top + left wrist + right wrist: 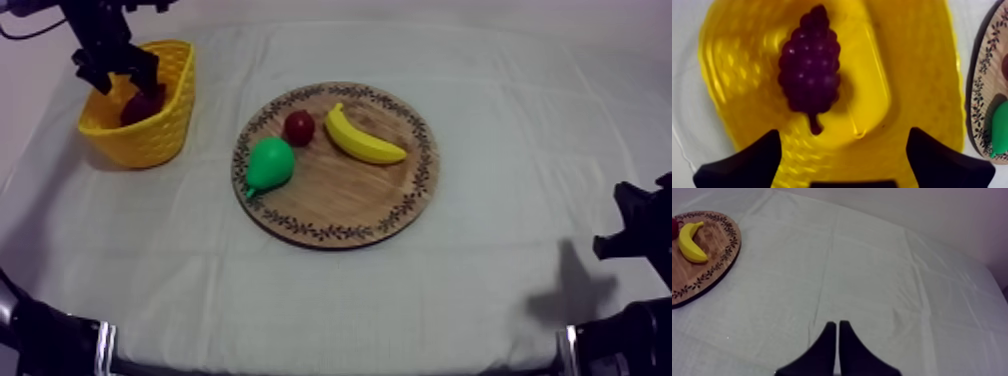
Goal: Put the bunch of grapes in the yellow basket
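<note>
Far left on the table, the left gripper (120, 80) hangs right over the yellow basket (160, 140), spread wide with nothing between its black fingers (747, 162) — the left wrist view looks straight down past both of them into the basket. The bunch of grapes (809, 65) lies on the basket floor, stem end toward the gripper, clear of both fingers and touched by neither. In the top view it shows as a dark purple lump inside the basket, under the gripper. The wooden board (340, 190) sits mid-table, well to the right of the basket. It carries a green pear (270, 165) at its left edge, a small red fruit (298, 127) just beyond the pear and a banana (365, 140) to the right of that; no grapes on it. The right gripper (838, 324) is parked low at the near right over bare cloth (882, 278), pressed together into a narrow wedge, holding nothing, well away from the board. Task status, as I judge it: pick and place both look done — grapes are off the board and inside the basket, and the pincer is empty. What seems left is only lifting the left arm clear of the basket and back to rest. The main risk there would be clipping the basket rim on the way out and nudging it.
</note>
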Robot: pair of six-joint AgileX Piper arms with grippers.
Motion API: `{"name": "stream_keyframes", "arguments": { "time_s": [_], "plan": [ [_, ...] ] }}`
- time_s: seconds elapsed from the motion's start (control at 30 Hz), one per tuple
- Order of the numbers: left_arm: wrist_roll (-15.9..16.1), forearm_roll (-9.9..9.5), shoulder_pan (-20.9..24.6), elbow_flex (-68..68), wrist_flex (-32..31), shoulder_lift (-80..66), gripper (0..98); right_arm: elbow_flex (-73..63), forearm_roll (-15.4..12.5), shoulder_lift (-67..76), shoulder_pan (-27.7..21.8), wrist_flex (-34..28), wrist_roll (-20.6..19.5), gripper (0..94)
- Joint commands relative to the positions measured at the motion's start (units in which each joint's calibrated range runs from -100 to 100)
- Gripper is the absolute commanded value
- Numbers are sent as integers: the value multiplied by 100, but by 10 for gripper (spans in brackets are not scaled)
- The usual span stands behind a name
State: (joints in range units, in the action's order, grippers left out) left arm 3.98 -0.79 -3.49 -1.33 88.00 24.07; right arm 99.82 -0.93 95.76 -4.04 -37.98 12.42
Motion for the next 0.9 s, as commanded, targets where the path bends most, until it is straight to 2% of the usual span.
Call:
{"name": "stream_keyframes", "arguments": {
  "time_s": [0.0, 0.1, 0.33, 0.6, 0.87],
  "plan": [
    [-12, -2, -13, -13, -6, -104, 945, -4, -2, 0, -2, 0, 1, 3],
    [-82, -4, -29, -32, -17, -322, 892, -4, -2, 0, -2, 0, 1, 3],
    [-290, 14, -45, -332, -346, -1037, 694, -4, -2, 0, -2, 0, 1, 3],
    [-284, 141, -22, -1202, -1059, -2055, 594, -4, -2, 0, -2, 0, 1, 3],
    [-315, 198, -39, -2438, -1991, -3342, 454, -4, -2, 0, -2, 0, 1, 3]
  ]
}}
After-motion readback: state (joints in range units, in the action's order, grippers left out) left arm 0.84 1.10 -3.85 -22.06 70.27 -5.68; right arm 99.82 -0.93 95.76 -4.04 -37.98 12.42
